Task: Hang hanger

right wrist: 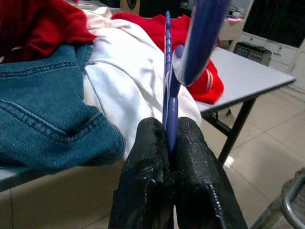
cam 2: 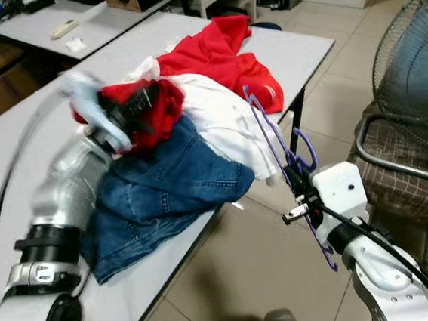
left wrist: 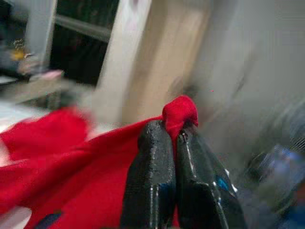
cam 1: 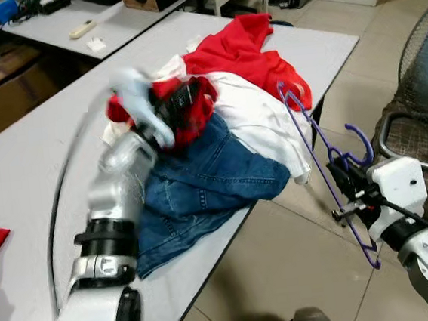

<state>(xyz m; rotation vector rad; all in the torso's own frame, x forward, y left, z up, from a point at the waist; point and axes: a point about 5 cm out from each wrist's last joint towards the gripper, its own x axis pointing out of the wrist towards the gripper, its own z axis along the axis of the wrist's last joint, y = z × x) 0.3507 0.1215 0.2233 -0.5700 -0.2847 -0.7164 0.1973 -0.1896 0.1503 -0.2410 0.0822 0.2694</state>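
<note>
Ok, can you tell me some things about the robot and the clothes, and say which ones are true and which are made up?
1. The right hand is holding a purple hanger. True.
2. The left hand has pinched a bit of red cloth. True.
3. The blue jeans are lying on the floor. False: they lie on the grey table, with one edge hanging over the side.
4. A shirt is already hanging on the hanger. False: the hanger is bare.
5. A white garment lies in the pile between the jeans and a red garment. True.
</note>
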